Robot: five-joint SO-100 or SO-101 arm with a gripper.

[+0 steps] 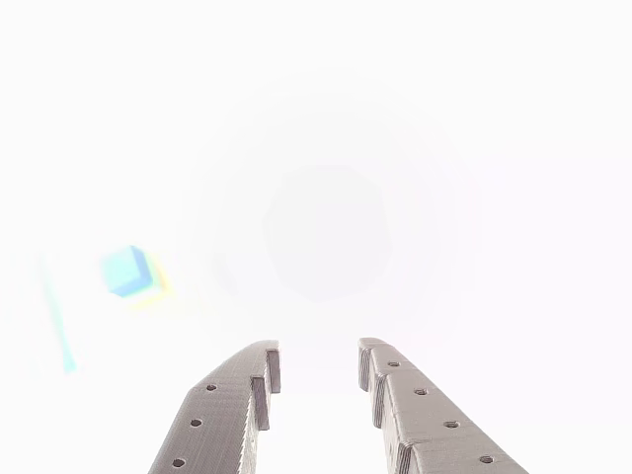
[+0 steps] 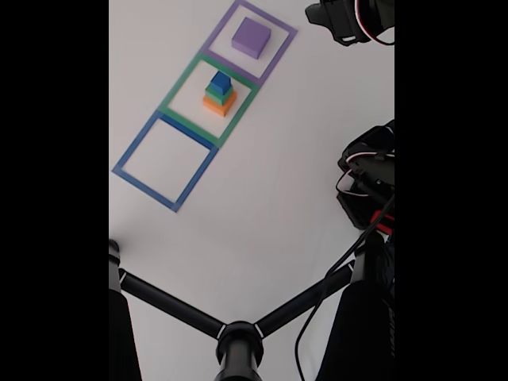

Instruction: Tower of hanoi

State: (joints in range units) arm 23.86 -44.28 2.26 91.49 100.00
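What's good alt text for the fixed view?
Three taped squares run diagonally across a white table: a purple block in the purple square, a blue-green-orange stack in the green square, the blue square empty. The arm sits at right; a black stand crosses the foreground.

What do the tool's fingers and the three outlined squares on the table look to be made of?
The tool has fingers that look like 3D-printed grey plastic with a matte finish: fine layer lines and small round holes show along them. The purple square, green square and blue square look like flat strips of coloured tape on the white table, though printed or painted lines can't be ruled out.
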